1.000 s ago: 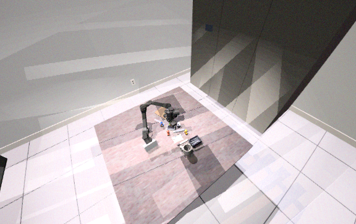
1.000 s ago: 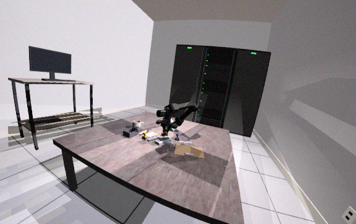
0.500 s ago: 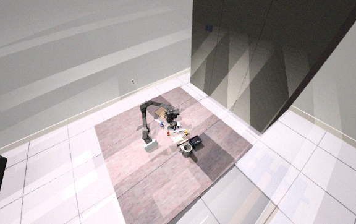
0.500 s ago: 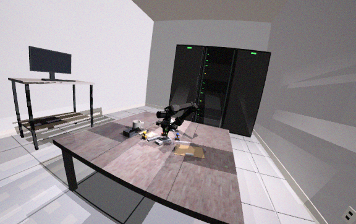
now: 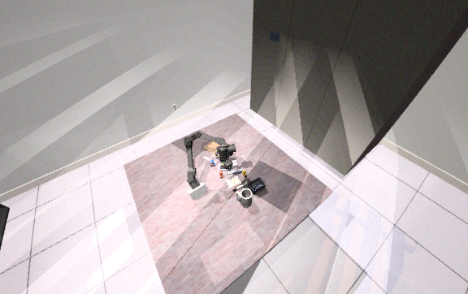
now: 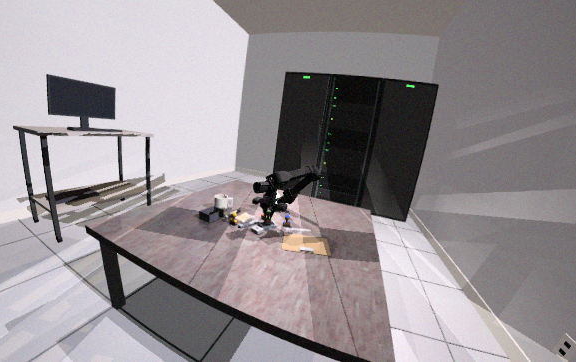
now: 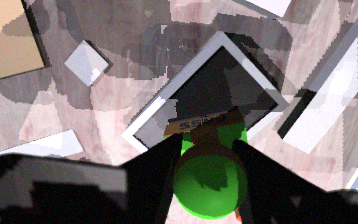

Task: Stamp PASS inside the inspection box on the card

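The gripper (image 7: 207,150) is clamped on the green round-knobbed PASS stamp (image 7: 209,182), whose brown base hangs over, perhaps touching, the square white-rimmed ink pad (image 7: 215,85) with its dark inside.

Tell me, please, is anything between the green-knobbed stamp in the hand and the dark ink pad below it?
Nothing visible is. The hand is shut on the green-knobbed stamp, whose face hangs over the middle of the white-framed ink pad. The pad's dark surface shows only shadow, nothing lying on it.

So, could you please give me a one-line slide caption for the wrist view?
Gripper shut on the green-knobbed stamp, holding it over the dark, white-framed ink pad.
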Robot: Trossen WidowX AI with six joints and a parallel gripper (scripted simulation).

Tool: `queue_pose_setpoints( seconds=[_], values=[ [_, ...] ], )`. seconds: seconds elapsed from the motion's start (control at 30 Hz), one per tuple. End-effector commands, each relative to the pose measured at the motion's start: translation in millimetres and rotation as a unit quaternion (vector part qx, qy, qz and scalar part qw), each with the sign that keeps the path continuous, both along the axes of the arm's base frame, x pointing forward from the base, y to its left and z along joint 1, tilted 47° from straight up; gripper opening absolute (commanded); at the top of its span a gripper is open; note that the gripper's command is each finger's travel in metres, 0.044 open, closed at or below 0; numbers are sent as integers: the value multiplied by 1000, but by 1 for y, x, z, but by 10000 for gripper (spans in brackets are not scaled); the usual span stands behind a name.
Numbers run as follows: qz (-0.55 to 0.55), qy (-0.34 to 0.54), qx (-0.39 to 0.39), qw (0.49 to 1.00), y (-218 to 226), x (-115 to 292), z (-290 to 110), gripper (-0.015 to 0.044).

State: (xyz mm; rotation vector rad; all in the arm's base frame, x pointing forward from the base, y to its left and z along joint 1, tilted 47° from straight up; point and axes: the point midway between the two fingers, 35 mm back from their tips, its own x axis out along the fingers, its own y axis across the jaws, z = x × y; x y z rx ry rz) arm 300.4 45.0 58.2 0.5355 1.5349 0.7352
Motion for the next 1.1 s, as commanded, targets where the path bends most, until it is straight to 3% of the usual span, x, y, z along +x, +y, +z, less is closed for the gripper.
queue_pose_setpoints(
  seconds=[0.0, 1.07],
  values=[
    [-1, 0, 2, 1000, 3, -1, -2, 0],
    [-1, 0, 3, 1000, 10, -2, -8, 0]
  ],
)
